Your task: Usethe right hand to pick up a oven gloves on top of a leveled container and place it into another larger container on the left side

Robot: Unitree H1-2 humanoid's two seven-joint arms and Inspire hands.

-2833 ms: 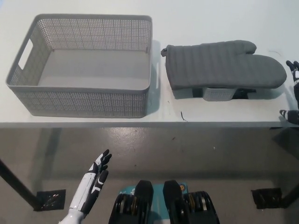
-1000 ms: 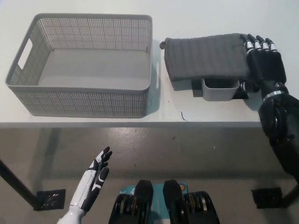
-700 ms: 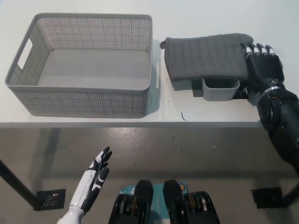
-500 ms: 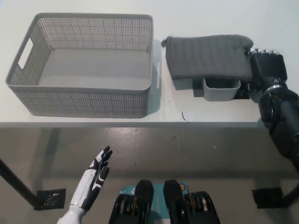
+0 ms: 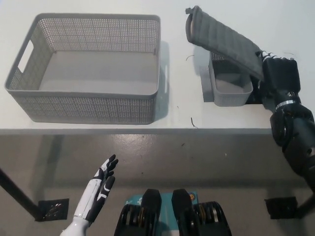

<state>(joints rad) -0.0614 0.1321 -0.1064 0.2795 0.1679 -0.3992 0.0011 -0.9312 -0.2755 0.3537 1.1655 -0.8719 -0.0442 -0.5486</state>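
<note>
The black right hand (image 5: 279, 78) has its fingers (image 5: 268, 55) clamped on one end of the grey oven glove (image 5: 222, 40), which slants up and away from them above the small grey container (image 5: 227, 87). Its far end seems airborne. The large mesh basket (image 5: 88, 66) sits well left on the surface (image 5: 182, 105). The white left hand (image 5: 98, 189) hangs below, fingers apart.

A single head camera looked steeply down from above the table's (image 5: 98, 125) near edge, facing away from the robot. The white tabletop filled the upper half of the frame and the grey floor (image 5: 206, 167) below it the lower half, at moderate range.
</note>
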